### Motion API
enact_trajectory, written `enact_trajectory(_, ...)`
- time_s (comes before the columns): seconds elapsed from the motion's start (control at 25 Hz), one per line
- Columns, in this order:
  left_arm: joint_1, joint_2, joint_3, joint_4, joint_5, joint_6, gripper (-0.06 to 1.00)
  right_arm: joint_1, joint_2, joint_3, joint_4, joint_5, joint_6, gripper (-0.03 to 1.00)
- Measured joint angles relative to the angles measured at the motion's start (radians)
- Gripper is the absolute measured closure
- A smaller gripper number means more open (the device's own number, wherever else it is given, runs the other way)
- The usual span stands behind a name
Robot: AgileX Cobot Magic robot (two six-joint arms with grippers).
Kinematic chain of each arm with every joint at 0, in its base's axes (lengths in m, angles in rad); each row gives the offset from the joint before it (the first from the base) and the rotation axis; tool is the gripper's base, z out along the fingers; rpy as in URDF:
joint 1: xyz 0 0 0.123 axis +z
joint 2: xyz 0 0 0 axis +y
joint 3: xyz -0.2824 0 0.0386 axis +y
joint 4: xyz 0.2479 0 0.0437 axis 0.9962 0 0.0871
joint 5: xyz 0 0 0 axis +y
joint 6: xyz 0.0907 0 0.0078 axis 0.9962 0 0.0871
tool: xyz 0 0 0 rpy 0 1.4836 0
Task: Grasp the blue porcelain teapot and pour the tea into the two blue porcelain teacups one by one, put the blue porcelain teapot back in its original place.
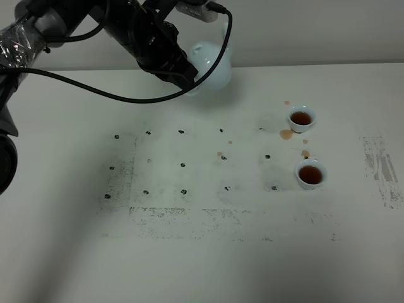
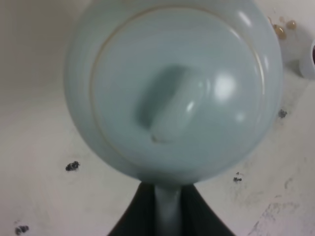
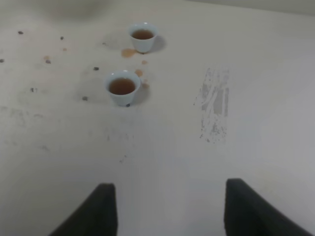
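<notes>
The worn white tabletop [image 1: 208, 252] carries dark marker dots and brown tea splashes. At its far edge the glossy pale blue round porcelain teapot [image 1: 211, 66] hangs in the left gripper [image 2: 168, 206], whose black jaws clamp its loop handle. The two small pale blue handleless teacups [image 1: 301, 118] [image 1: 310, 173] both hold brown tea, so pouring looks finished; the return is underway. Next: lower the pot level, then release. The right gripper [image 3: 170, 209] is idle, its jaws apart in view, grasping nothing.
</notes>
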Motion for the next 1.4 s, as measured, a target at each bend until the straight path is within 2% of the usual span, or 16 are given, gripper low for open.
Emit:
enact_trajectory(0.12,0.025,-0.007,0.000,-0.002,0.000,-0.043,0.88,0.000,0.000,0.000,0.000,0.000,0.000,0.50)
enact_trajectory(0.32,0.085,-0.056,0.000,-0.002,0.000,-0.058,0.88,0.000,0.000,0.000,0.000,0.000,0.000,0.50)
enact_trajectory(0.44,0.113,-0.101,0.021,-0.036,0.000,-0.059,0.88,0.000,0.000,0.000,0.000,0.000,0.000,0.50)
enact_trajectory(0.56,0.134,-0.161,0.103,-0.057,0.000,-0.056,0.88,0.000,0.000,0.000,0.000,0.000,0.000,0.50)
enact_trajectory(0.68,0.157,-0.236,0.265,-0.058,-0.010,-0.038,0.88,0.000,0.000,0.000,0.000,0.000,0.000,0.50)
enact_trajectory(0.84,0.199,-0.378,0.578,-0.075,-0.173,0.027,0.88,0.000,0.000,0.000,0.000,0.000,0.000,0.50)
enact_trajectory(1.04,0.296,-0.537,0.944,-0.123,-0.411,0.097,0.88,0.000,0.000,0.000,0.000,0.000,0.000,0.50)
enact_trajectory(1.16,0.344,-0.553,1.071,-0.114,-0.503,0.108,0.88,0.000,0.000,0.000,0.000,0.000,0.000,0.50)
enact_trajectory(1.24,0.349,-0.551,1.119,-0.097,-0.545,0.116,0.88,0.000,0.000,0.000,0.000,0.000,0.000,0.50)
enact_trajectory(1.32,0.349,-0.543,1.134,-0.094,-0.568,0.102,0.88,0.000,0.000,0.000,0.000,0.000,0.000,0.50)
enact_trajectory(1.4,0.349,-0.530,1.130,-0.093,-0.583,0.044,0.88,0.000,0.000,0.000,0.000,0.000,0.000,0.50)
